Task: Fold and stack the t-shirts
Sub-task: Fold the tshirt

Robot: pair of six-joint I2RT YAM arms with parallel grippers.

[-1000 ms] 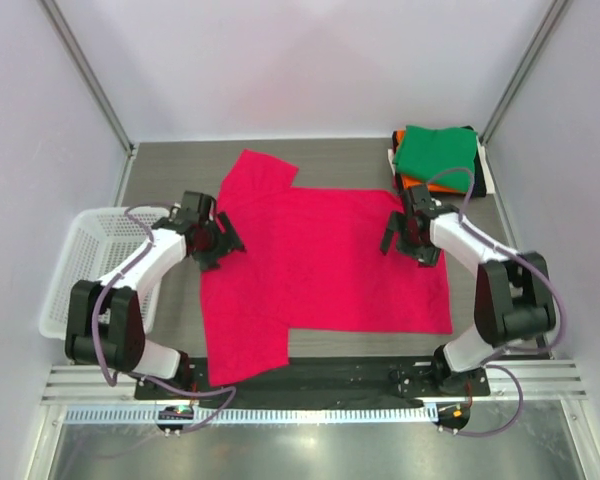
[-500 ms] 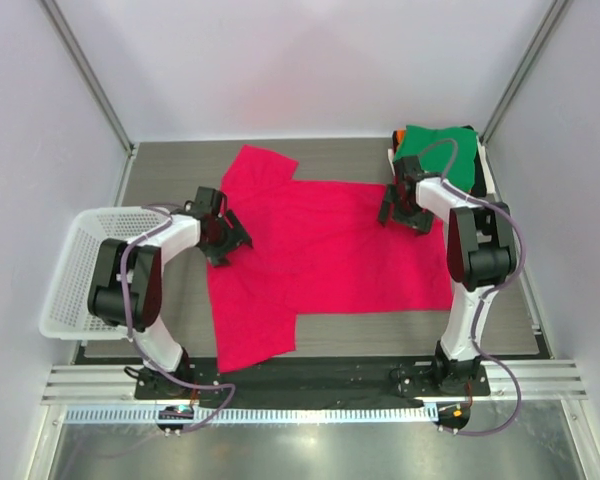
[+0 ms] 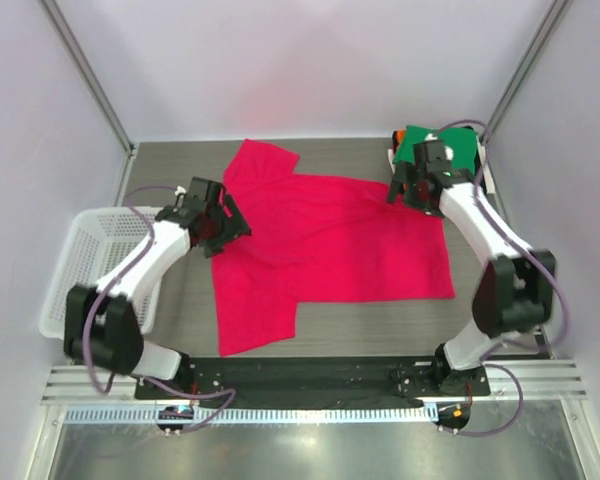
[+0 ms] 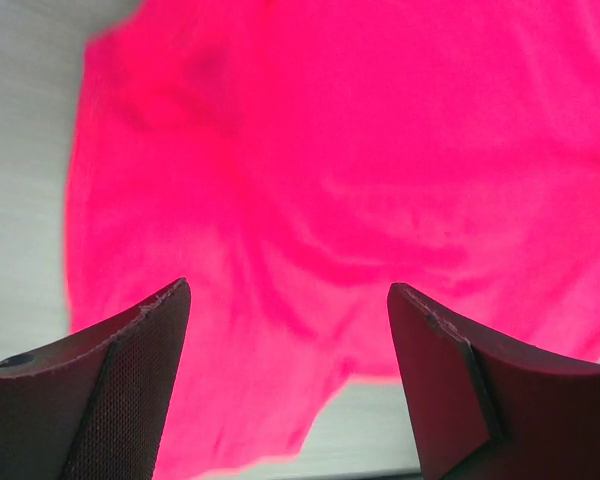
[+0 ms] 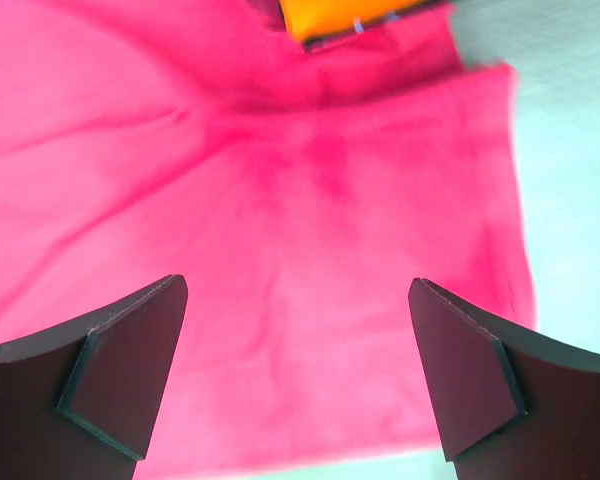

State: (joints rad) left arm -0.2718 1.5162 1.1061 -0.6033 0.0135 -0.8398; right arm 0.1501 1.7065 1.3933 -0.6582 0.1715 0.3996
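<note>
Two units in play: left gripper [image 3: 220, 222] and right gripper [image 3: 412, 188], both reaching out from 6 o'clock, neither carrying anything.
Basket: the white mesh basket [image 3: 65, 290] sits at 9 o'clock, off the cloth; I leave it alone.
Work piece: the pink-red t-shirt [image 3: 330, 245] lies spread and unfolded on the table [image 3: 170, 170], with one sleeve toward 7 o'clock, the other toward 11 o'clock and the hem toward 3 o'clock.
Left jaws: apart, with nothing between them. The left wrist view shows pink cloth and some grey table under the left gripper [image 4: 285, 290].
Left position: over the shirt's 9 o'clock edge, between the sleeves. I judge this is the station for taking the shoulder end.
Right jaws: apart and empty, above the cloth in the right wrist view [image 5: 298, 285].
Right position: at the shirt's 1 o'clock corner, probably to take the far hem corner.
Stack: the green t-shirt [image 3: 440, 148] lies on top, with the orange t-shirt [image 5: 330, 15] under it, at 1 o'clock.
Contact: the pink cloth meets the orange edge; I cannot tell whether it overlaps.
Stage: in my judgement, folding has not begun.
Risk: a pinch at that far corner could snag the stack.
</note>
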